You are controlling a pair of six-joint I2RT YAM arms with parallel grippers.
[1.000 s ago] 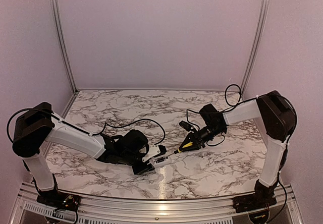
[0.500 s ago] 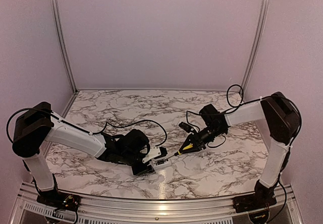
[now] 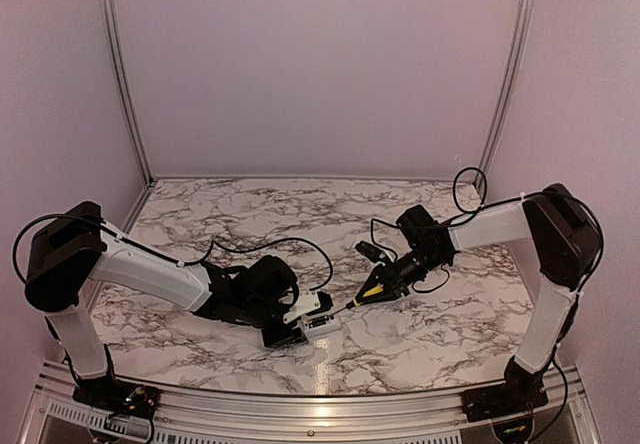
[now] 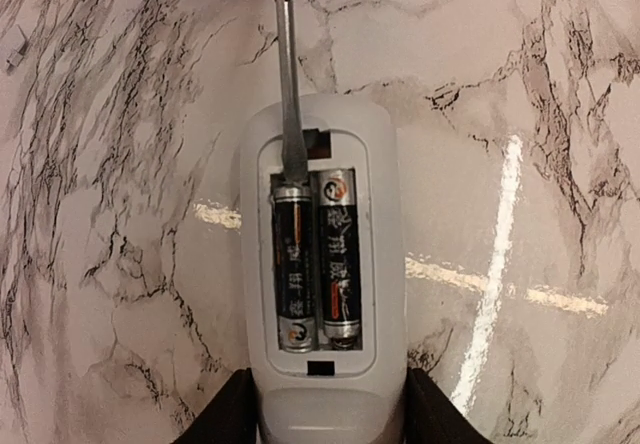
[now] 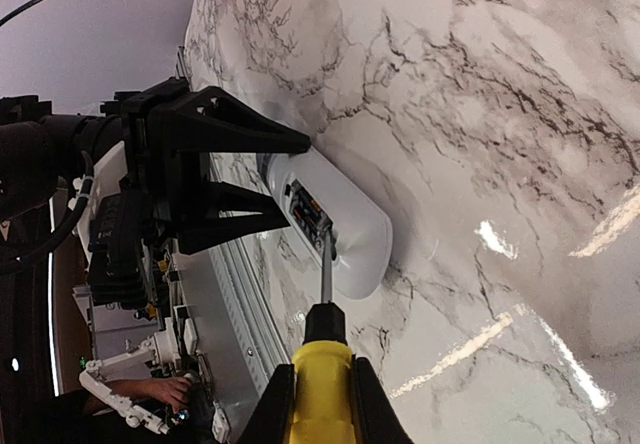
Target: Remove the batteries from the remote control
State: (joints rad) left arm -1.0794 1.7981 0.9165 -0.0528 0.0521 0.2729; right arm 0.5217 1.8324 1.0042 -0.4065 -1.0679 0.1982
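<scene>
By the middle of the near edge of the counter (image 3: 250,209), the left pincer (image 4: 328,419) clamps the remote control (image 4: 350,124), cover off and both batteries (image 4: 338,264) still seated. The right pincer (image 5: 322,419), closed on a yellow-handled screwdriver (image 5: 326,274), sets its tip at one battery's end.

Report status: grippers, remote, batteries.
Left gripper shut on remote control. Both batteries seated, bay uncovered. Right gripper shut on screwdriver, tip at one battery's end. Nothing blocking.
</scene>
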